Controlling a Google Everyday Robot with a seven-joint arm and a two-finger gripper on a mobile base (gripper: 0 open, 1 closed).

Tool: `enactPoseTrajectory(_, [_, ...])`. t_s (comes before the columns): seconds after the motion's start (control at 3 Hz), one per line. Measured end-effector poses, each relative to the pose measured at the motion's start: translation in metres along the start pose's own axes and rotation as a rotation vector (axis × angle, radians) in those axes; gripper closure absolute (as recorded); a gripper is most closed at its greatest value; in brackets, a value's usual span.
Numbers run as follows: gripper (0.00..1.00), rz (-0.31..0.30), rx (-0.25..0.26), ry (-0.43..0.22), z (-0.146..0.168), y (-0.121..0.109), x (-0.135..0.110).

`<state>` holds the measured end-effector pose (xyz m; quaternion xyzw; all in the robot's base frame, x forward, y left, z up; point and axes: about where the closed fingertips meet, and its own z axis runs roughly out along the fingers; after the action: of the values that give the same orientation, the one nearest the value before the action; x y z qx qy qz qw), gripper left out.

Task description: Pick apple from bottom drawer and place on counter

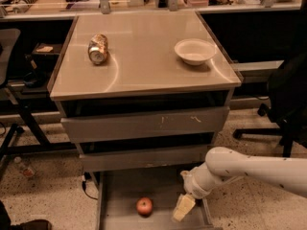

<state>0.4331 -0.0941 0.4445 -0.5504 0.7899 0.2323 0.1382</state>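
Note:
The apple (144,206), small and red-orange, lies on the flat grey floor of the pulled-out bottom drawer (120,190), near its front middle. My gripper (183,208) hangs at the end of the white arm over the drawer's right side, about a hand's width to the right of the apple and not touching it. The beige counter (144,56) tops the cabinet above the two upper drawers.
A crushed metal can (98,49) lies on the counter's left side and a white bowl (194,51) sits on its right. An office chair (285,104) stands to the right of the cabinet. A desk frame and cables are on the left floor.

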Motion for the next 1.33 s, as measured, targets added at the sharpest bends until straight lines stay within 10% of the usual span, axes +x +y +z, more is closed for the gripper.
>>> enactPoseTrajectory(0.67, [0.0, -0.008, -0.146, -0.125, 0.113, -0.013, -0.007])
enactPoseTrajectory(1.33, [0.0, 0.005, -0.145, -0.162, 0.128, -0.016, -0.001])
